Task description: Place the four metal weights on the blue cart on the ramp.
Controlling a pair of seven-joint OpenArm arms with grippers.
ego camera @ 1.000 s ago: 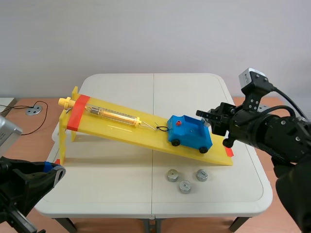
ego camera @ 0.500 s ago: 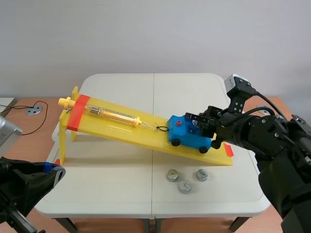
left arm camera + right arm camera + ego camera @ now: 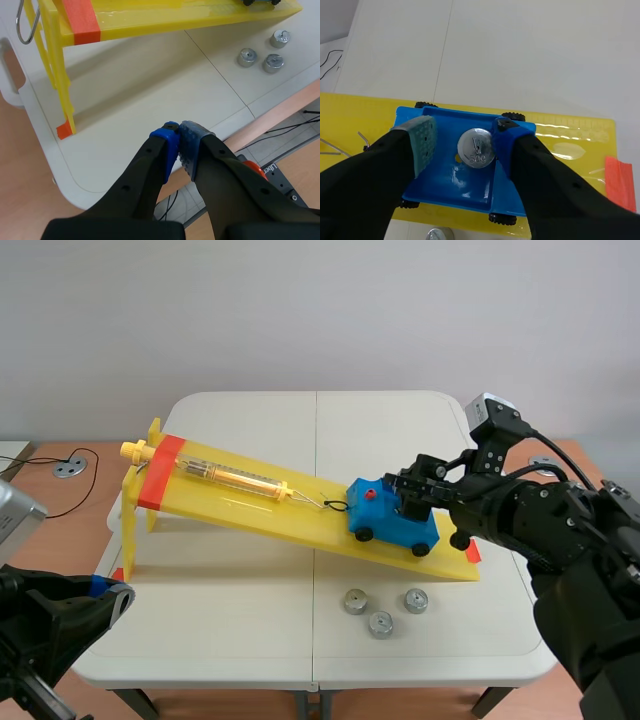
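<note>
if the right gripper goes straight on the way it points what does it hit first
Probably the floor of the blue cart: the right gripper, open, straddles the metal weight lying there. Depth is unclear, so the gap is hard to judge.

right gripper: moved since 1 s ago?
Yes. The right gripper has shifted up-ramp, from off the blue cart's downhill end to directly over its bed; the ramp itself stayed put.
</note>
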